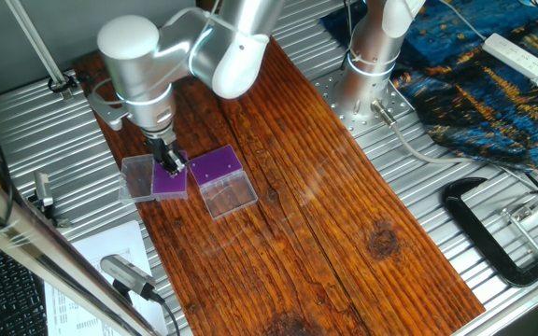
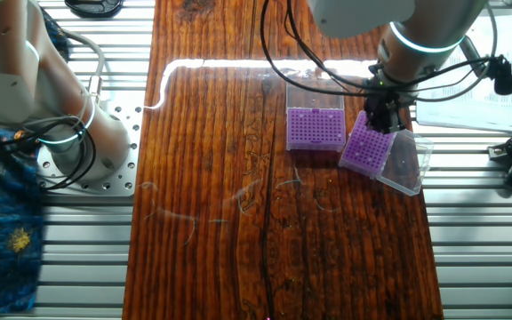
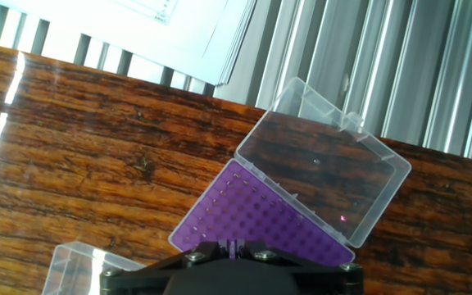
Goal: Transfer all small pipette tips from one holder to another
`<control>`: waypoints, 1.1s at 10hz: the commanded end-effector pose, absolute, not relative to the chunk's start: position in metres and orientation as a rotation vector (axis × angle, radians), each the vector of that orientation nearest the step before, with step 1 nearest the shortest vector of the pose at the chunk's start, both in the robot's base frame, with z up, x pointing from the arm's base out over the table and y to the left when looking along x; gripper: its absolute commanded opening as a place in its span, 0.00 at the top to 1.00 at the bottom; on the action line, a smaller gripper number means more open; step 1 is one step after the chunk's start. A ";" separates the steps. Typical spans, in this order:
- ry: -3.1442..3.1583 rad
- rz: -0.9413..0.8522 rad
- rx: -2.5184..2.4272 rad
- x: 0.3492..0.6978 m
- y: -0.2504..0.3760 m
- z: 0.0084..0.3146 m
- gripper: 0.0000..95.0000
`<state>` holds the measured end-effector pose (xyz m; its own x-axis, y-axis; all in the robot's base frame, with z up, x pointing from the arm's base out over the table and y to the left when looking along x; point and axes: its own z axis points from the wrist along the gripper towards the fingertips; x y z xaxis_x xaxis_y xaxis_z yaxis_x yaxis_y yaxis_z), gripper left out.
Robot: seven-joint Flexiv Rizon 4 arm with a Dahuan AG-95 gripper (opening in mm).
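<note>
Jaws (image 1: pixel 170 164) low over the flatter dark rack (image 1: pixel 169 182), grip hidden so cannot tell if open or holding a tip, with the lighter boxy rack (image 1: pixel 219 166) just beside on the table (image 1: pixel 344 233); tips too tiny to count, so progress unclear.

Two tip racks (image 2: pixel 315 128) (image 2: pixel 365 148) lie side by side on the table (image 2: pixel 203 222).

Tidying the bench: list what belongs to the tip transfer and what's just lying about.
Belongs:
- wider purple rack
- narrower purple rack, clear lid open
- tool above it

Lying about:
- black clamp
- power strip
- blue cloth
- papers
</note>
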<state>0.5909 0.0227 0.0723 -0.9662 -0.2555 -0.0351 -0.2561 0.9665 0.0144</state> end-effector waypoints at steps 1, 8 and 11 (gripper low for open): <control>3.085 0.029 -0.402 0.590 0.023 0.072 1.00; 3.086 0.013 -0.400 0.588 0.027 0.070 1.00; 3.084 0.012 -0.416 0.588 0.026 0.068 0.80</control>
<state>0.5879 0.0260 0.0677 -0.9642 -0.2635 -0.0308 -0.2637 0.9646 0.0030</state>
